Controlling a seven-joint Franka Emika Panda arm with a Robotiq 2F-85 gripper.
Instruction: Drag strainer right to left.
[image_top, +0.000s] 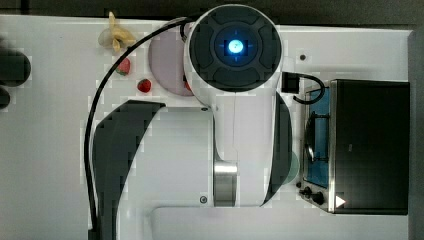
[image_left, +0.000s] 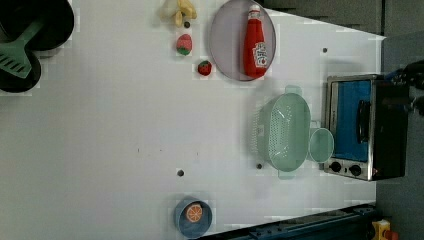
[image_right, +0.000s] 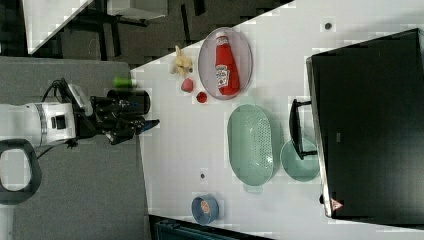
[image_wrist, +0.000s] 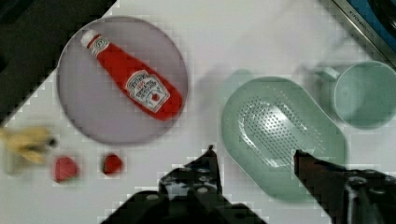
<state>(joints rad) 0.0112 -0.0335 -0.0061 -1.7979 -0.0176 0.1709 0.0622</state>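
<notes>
Bench (image_left: 125, 125) first: white, wide, strewn with things. At its edge in the left view, at about 3 o'clock, a toaster oven (image_left: 367, 127). Just beside it toward 9 o'clock, the strainer (image_left: 282, 132), untouched, long axis running 12 to 6 in the left view, a mug (image_left: 321, 145) tucked between strainer and oven. At 11 o'clock from the strainer, a plate (image_left: 225, 47) bearing a ketchup bottle (image_left: 255, 42).

In the wrist view, jaws spread wide, pinching nothing, gripper (image_wrist: 254, 156) hanging well above the bench, strainer (image_wrist: 280, 135) lying just past the tips with its near rim between them.

Likely needed next: down onto that rim, then a pull toward 9 o'clock in the left view, over open bench.

In the top view, arm (image_top: 235, 100) masking the strainer; in the right view (image_right: 252, 145), full oval plain, gripper (image_right: 132, 124) well apart from it.
</notes>
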